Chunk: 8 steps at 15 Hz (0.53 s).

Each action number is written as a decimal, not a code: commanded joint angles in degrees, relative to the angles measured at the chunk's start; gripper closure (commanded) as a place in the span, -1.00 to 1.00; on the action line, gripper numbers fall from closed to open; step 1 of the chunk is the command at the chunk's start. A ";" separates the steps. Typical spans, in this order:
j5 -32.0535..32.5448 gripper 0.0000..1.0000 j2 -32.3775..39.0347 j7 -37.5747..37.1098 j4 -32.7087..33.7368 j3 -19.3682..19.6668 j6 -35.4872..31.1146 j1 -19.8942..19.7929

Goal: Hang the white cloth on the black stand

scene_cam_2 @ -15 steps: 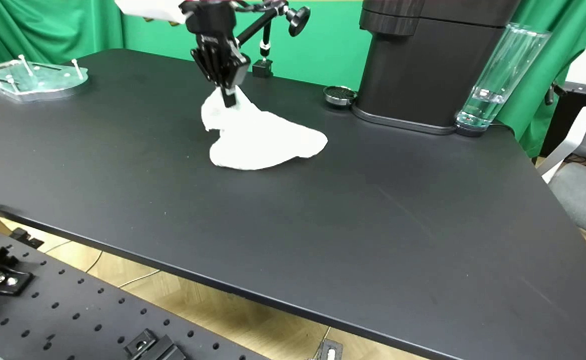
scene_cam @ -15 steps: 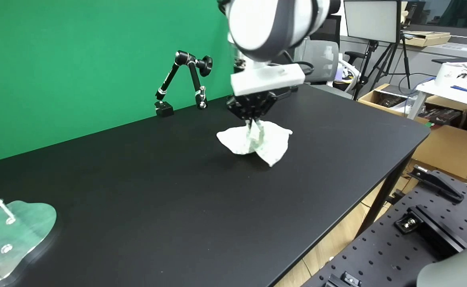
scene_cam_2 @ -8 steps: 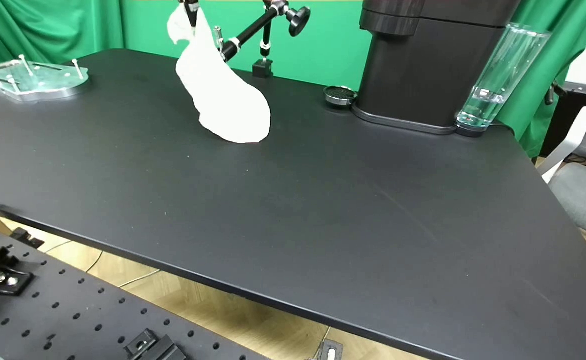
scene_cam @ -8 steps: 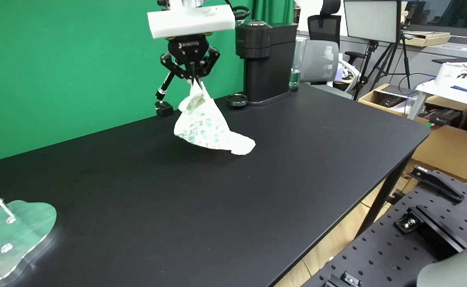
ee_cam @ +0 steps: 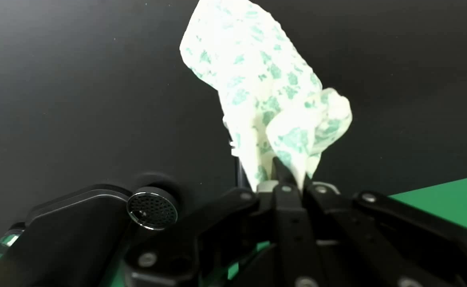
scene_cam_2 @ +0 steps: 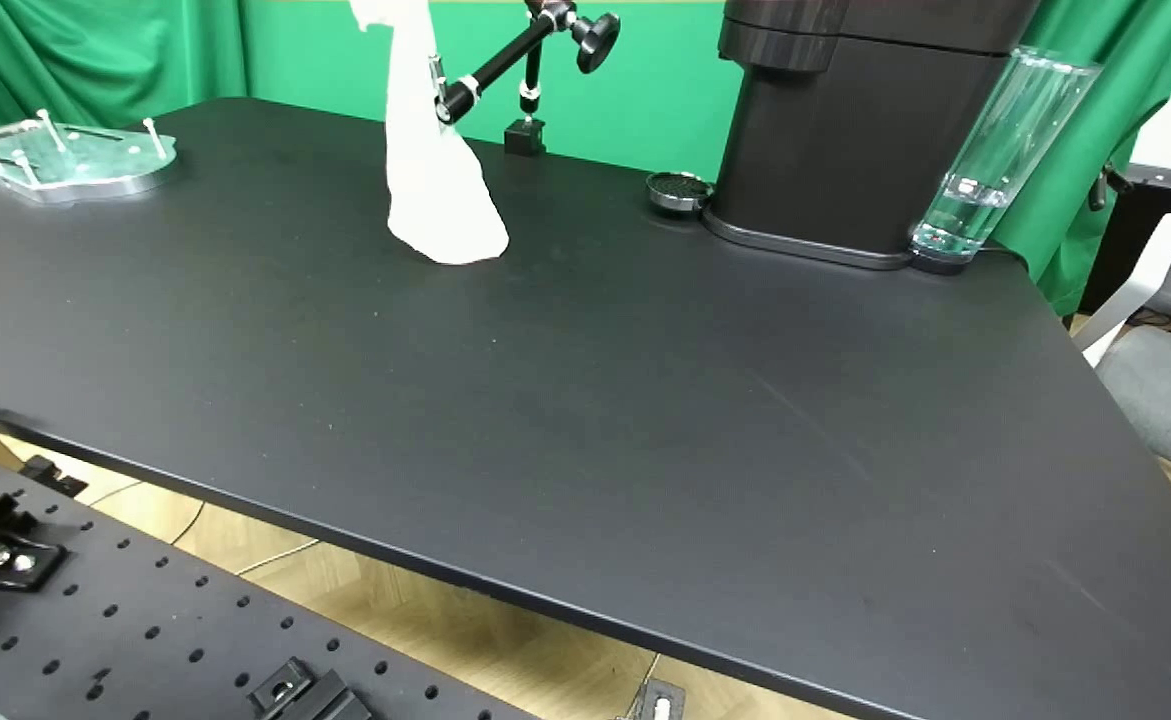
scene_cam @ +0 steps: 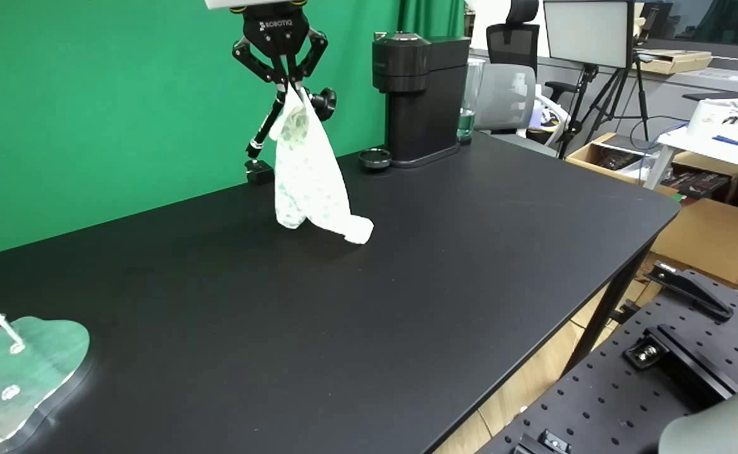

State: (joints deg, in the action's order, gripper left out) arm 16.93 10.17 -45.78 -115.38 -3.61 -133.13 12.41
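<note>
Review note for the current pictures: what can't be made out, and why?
White cloth with green print: upper end cut off by the top edge in an exterior view.
Black jointed stand: partly behind the cloth and black two-fingered gripper in an exterior view, mostly behind both in the wrist view.
Whether cloth and stand touch: unclear; they overlap in every view.

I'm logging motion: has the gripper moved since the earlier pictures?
Yes: in an exterior view, the gripper rose and moved picture-left, from right of the black stand to overlapping its top.
</note>
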 commanded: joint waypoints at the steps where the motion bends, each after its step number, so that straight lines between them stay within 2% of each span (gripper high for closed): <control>1: 4.34 0.99 4.37 -7.19 4.46 1.47 0.99 0.47; 8: 9.84 0.99 12.02 -17.51 8.66 5.49 0.47 1.49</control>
State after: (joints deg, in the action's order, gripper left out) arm 25.07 19.15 -58.56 -110.36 -0.30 -133.35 12.93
